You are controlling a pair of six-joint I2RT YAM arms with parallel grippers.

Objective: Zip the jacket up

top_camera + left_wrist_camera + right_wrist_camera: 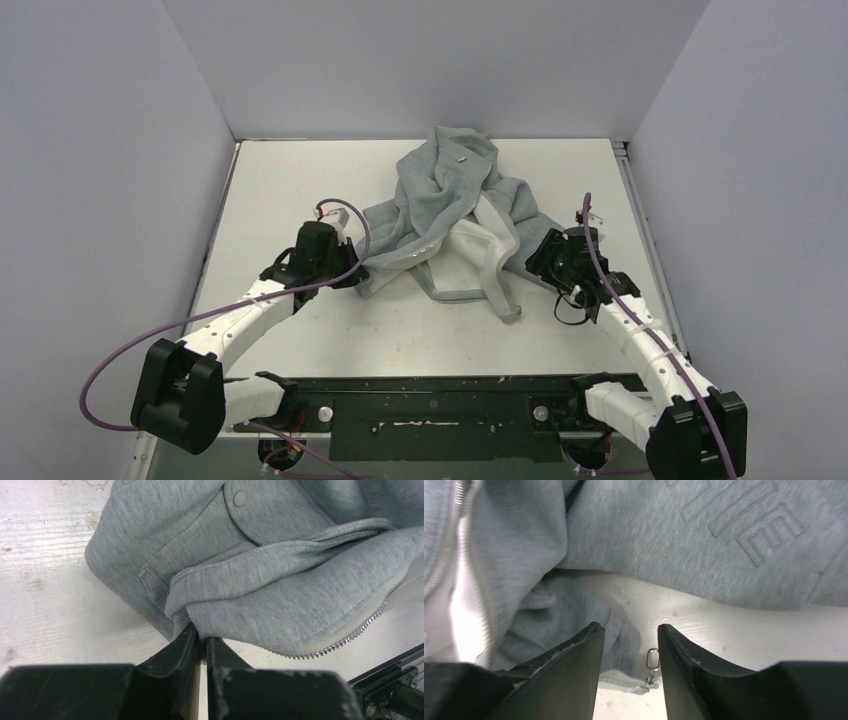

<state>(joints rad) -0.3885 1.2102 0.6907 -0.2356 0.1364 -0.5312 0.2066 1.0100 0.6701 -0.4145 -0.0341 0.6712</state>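
The light grey jacket [450,200] lies crumpled at the middle back of the white table, its pale lining [480,240] showing. My left gripper [345,270] is at the jacket's lower left edge. In the left wrist view it [201,636] is shut on a fold of the jacket [280,595], beside a run of zipper teeth [350,637]. My right gripper [542,262] is at the jacket's right edge. In the right wrist view it [630,627] is open, with the metal zipper pull [652,661] and the end of the zipper tape lying on the table between its fingers.
Lilac walls close in the table [300,180] on the left, back and right. A black rail [430,400] runs along the near edge between the arm bases. Purple cables [130,345] trail along both arms. A snap button [240,498] sits on a pocket flap.
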